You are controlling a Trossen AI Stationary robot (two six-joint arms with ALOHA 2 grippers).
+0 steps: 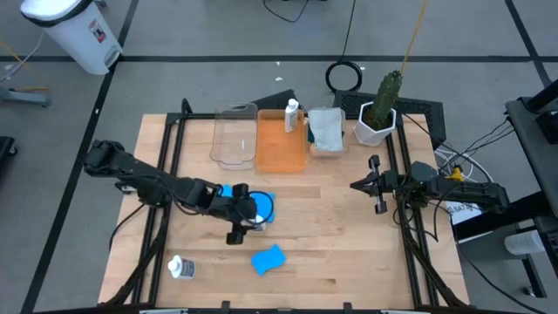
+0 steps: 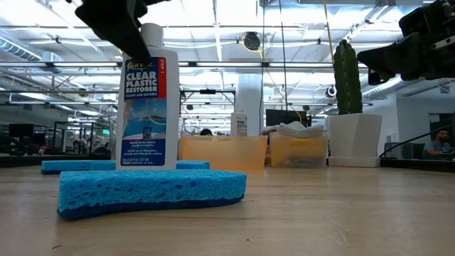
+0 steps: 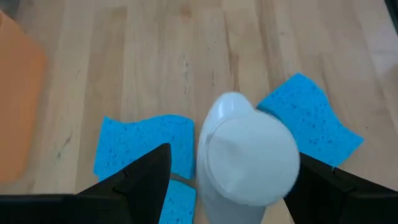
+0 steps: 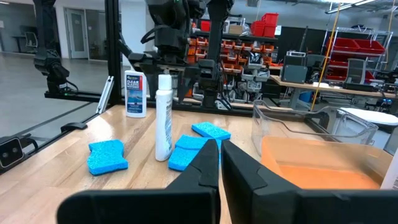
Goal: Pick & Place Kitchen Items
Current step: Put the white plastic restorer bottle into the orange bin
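A slim white plastic bottle [image 4: 163, 116] stands upright, long axis vertical and cap up, among the flat bright blue sponges [image 4: 194, 147] on the wooden table [image 1: 349, 235], well short of the orange rectangular bin [image 1: 281, 141]. The left gripper [image 3: 231, 177] hangs directly over it, fingers spread wide either side of the cap, apparently clear of it. The right gripper [image 4: 221, 154], its fingers nearly together and empty, waits near the white cactus pot [image 1: 375, 125].

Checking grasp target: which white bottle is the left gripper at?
The slim upright bottle on the table's middle between the left gripper's open fingers; the others stand at the front-left corner and by the bins.
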